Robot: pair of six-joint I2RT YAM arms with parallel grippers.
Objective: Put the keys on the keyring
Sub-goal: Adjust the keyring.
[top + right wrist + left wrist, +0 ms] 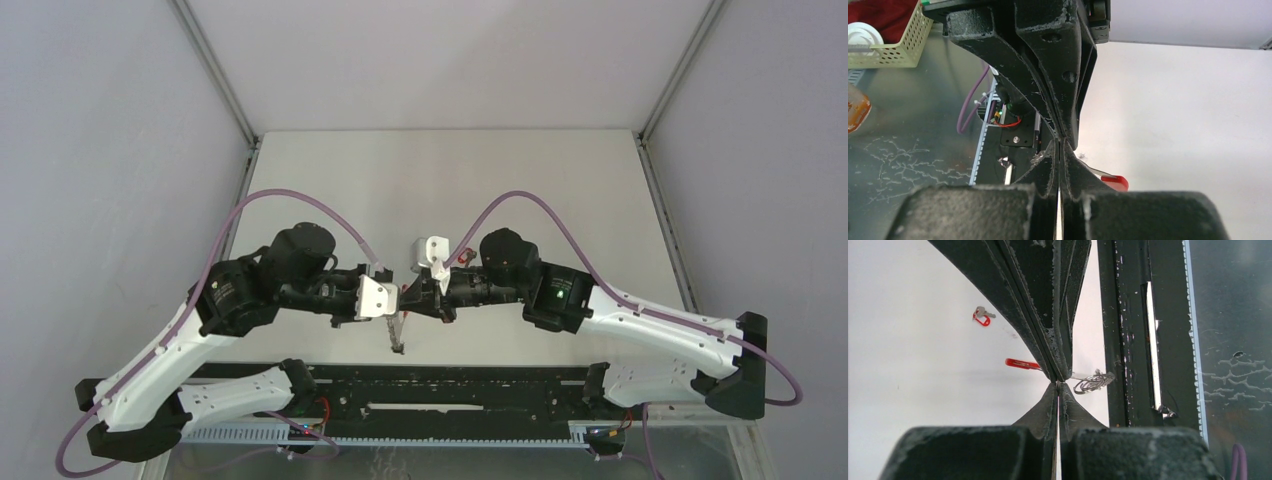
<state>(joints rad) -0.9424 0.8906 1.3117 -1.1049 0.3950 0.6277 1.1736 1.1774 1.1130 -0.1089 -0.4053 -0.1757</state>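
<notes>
Both arms met tip to tip over the near middle of the white table [450, 180]. Left gripper [1058, 386] was fully closed, fingers pressed flat together, the keyring's thin wire between them. Right gripper [1060, 145] was closed too, pointing straight at the left one, tips almost touching. The keyring [1093, 383], a small silvery coil of wire loops, sat just beside the meeting tips on the side toward the black rail [1128, 315]. Its red strap [1020, 363] stuck out on the opposite side, toward the open table. A thin wire joined ring and strap, and it crossed right at the right gripper's fingertips, so that gripper looked clamped on the keyring at that wire. The right wrist view agreed: the red strap end was on one side of its own fingers and a silvery bit on the other. From the top view the strap and ring showed as a short thin line between the two grippers, running toward the rail. One key [982, 316], silvery with a small red loop, lay flat on the table, apart from both grippers and the keyring. A purple cable [970, 107] hung near the rail.
</notes>
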